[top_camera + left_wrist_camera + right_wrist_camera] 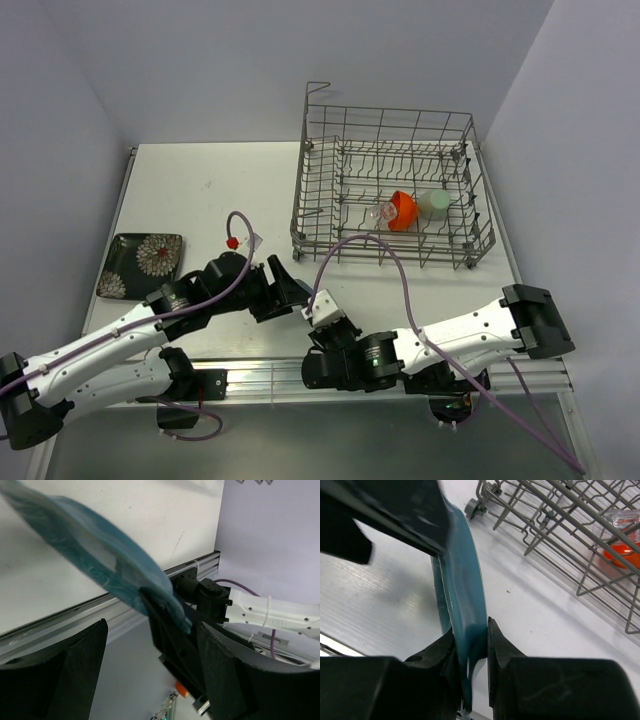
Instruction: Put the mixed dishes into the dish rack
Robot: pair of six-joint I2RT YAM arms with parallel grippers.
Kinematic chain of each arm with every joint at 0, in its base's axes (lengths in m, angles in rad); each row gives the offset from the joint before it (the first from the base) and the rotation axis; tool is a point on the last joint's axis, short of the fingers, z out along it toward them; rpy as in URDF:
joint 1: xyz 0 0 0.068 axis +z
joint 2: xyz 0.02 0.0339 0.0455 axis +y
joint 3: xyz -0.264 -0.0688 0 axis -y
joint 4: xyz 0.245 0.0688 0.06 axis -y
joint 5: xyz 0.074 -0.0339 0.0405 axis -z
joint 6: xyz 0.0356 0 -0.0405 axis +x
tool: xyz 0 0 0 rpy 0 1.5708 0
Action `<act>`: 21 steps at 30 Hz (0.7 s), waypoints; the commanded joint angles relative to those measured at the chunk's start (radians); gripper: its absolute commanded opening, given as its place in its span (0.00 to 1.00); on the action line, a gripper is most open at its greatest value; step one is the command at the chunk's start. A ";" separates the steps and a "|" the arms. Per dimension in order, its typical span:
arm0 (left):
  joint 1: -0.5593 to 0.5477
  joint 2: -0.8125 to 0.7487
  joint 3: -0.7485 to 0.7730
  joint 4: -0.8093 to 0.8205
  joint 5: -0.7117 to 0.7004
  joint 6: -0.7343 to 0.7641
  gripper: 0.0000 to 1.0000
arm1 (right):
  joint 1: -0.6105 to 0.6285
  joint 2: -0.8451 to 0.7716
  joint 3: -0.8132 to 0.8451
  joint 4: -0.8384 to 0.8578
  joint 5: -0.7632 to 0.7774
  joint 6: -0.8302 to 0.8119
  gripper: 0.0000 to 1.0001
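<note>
The teal scalloped plate [467, 590] stands on edge well above the table, pinched at its lower rim by my shut right gripper [470, 630]. My left gripper [152, 625] is open, its fingers [55, 675] wide apart around the plate's other edge [100, 555]. In the top view the two grippers, left [292, 290] and right [318, 305], meet near the table's front edge and hide the plate. The black flowered square plate [142, 263] lies flat at the left. The orange-red bowl [403, 209], pale green cup [434, 203] and clear glass [383, 212] sit inside the dish rack [385, 262].
The rack stands at the back right, its near wire wall [560, 525] just beyond the held plate. A metal rail [260, 372] runs along the table's front edge by the arm bases. Walls close in the left, back and right.
</note>
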 commanded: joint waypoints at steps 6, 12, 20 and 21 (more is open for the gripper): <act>-0.004 -0.102 0.145 -0.267 -0.148 0.067 0.81 | 0.019 -0.127 0.068 -0.111 0.160 0.144 0.00; -0.004 -0.137 0.233 -0.510 -0.349 -0.003 0.82 | 0.053 -0.177 0.127 -0.265 0.192 0.238 0.00; -0.004 -0.269 0.189 -0.488 -0.428 -0.046 0.79 | 0.137 -0.177 0.314 -0.593 0.270 0.441 0.00; -0.004 -0.275 0.178 -0.481 -0.428 -0.046 0.79 | 0.154 -0.176 0.363 -0.657 0.278 0.458 0.00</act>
